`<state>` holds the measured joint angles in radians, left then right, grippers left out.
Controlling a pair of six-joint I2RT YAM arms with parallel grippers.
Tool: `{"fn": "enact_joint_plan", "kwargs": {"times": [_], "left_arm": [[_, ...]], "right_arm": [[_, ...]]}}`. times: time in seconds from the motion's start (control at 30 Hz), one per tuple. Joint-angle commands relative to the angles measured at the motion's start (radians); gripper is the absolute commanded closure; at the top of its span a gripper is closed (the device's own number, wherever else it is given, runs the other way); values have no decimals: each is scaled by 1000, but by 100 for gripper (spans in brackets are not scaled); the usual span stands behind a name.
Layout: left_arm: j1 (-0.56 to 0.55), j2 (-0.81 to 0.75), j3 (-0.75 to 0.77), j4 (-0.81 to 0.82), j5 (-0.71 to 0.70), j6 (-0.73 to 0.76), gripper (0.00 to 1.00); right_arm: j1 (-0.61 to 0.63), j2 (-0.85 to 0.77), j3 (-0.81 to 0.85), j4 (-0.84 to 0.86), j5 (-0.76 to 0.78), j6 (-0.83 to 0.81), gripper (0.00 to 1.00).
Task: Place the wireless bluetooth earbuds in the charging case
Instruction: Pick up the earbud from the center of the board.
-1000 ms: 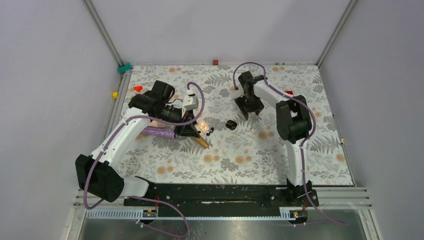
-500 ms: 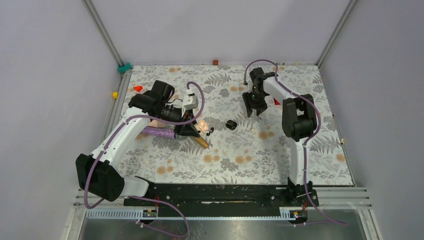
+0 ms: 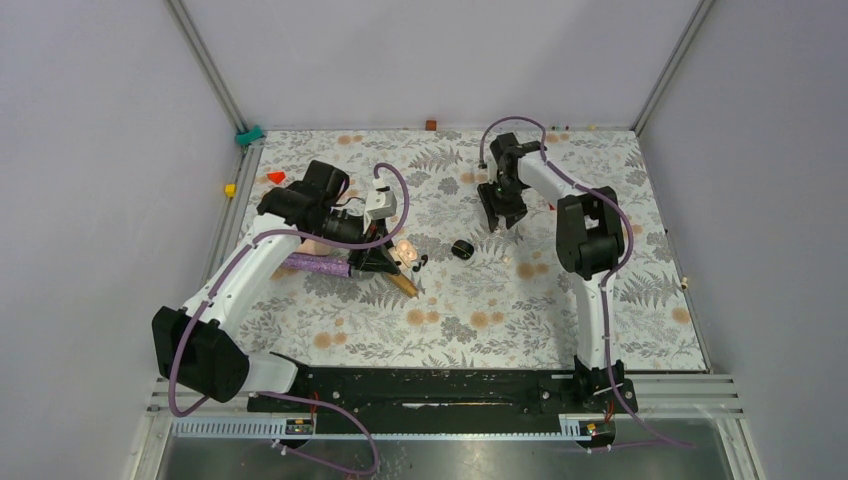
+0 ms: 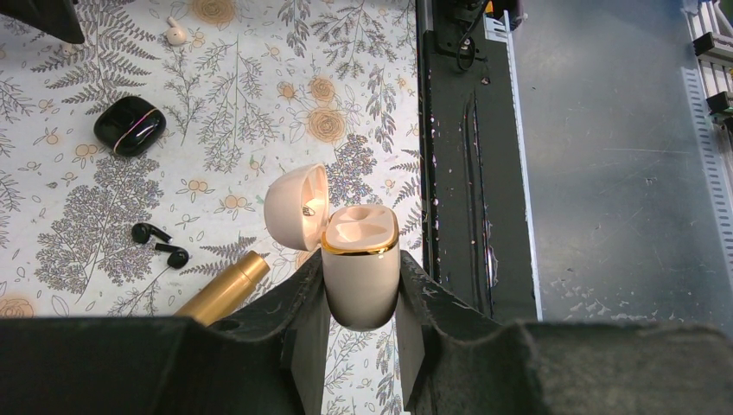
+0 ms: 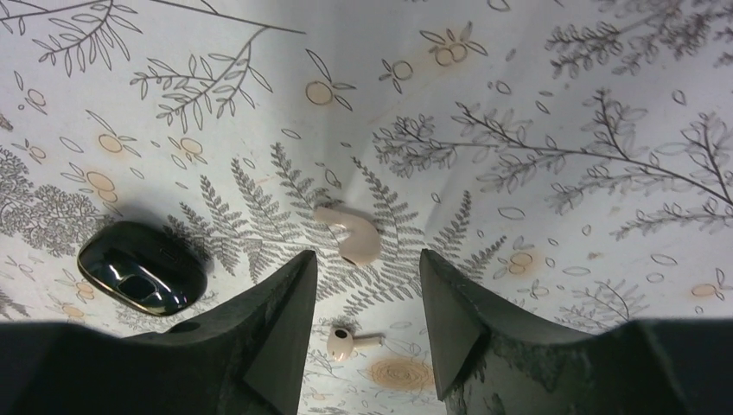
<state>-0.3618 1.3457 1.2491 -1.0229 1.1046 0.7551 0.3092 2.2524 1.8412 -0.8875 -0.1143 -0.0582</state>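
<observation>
My left gripper [image 4: 360,270] is shut on an open cream-pink earbud case [image 4: 360,246] with a gold rim, its lid [image 4: 294,207] swung back and both wells bare. The two black wireless bluetooth earbuds [image 4: 161,243] lie on the mat just right of it. The glossy black charging case [image 4: 130,125] sits closed farther out, also seen from above [image 3: 461,249]. My right gripper [image 5: 367,257] hovers open above the mat with nothing between its fingers. One cream earbud [image 5: 347,232] lies just ahead of its tips, another cream earbud [image 5: 341,341] below them, and the black charging case [image 5: 138,266] sits to its left.
A gold cylinder [image 4: 220,285] lies beside my left fingers, with a purple object [image 3: 320,265] under that arm. Small red pieces [image 3: 276,177] sit near the mat's far left. The black base rail [image 3: 440,385] runs along the near edge, and frame posts stand at the far corners.
My right gripper has shifted a little over the far middle of the mat and its jaws have narrowed. The left gripper and the cream-pink case have not moved.
</observation>
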Motion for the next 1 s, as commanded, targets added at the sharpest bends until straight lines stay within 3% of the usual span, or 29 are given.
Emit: {"fn": "enact_joint_plan", "kwargs": {"times": [0.0,0.13,0.97], "left_arm": [[8,0,4,20,49,19,100],[10,0,4,20,51,19,100],[21,-3,1,21,60,22,100]], "right_arm": [[34,32,59,-52,32,-17,46],[42,45,65,-62,38,-12,51],[5,45,68,-49,41,52,58]]}}
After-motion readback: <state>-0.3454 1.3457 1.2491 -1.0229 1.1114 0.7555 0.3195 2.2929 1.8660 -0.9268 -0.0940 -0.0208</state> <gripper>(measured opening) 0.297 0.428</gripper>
